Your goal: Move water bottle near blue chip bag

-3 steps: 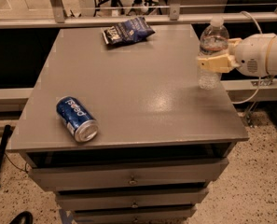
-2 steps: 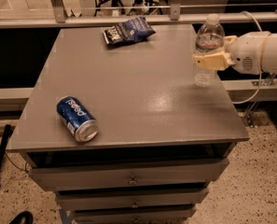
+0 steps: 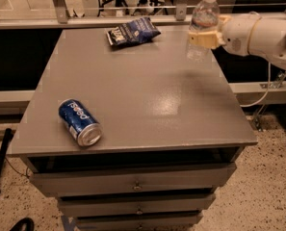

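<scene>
A blue Pepsi can [image 3: 79,121] lies on its side at the near left of the grey table [image 3: 147,81], well apart from everything else. At the far edge, left of centre, the blue chip bag [image 3: 132,31] lies flat. To its right, near the far right corner, the water bottle [image 3: 203,14] is held upright above the table, clasped around its middle by the gripper [image 3: 201,37]. The white arm [image 3: 258,34] reaches in from the right.

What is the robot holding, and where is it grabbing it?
The gripper holds the water bottle around its middle, at the far right of the table.
</scene>
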### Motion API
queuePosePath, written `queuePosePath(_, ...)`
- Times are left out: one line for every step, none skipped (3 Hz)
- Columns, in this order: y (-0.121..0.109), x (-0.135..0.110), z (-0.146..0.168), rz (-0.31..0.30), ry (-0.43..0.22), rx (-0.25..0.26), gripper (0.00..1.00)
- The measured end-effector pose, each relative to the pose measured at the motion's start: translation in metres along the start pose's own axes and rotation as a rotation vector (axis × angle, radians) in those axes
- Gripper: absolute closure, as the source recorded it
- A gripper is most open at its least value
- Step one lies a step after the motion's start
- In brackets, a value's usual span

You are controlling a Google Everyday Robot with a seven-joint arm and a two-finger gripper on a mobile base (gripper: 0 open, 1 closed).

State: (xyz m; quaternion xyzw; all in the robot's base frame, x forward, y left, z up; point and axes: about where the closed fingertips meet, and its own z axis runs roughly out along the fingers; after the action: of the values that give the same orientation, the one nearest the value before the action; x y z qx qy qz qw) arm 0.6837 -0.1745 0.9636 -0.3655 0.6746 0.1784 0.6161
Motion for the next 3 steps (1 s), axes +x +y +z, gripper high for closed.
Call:
queuePosePath(-0.028,-0.022,0.032,-0.022,-0.083,0.012,1.0)
queuePosePath(-0.043,-0.033,0.068,-0.032,-0.116,0.005,1.0)
queuePosePath(-0.05,-0.031,0.101,-0.029,-0.114,-0.013,1.0)
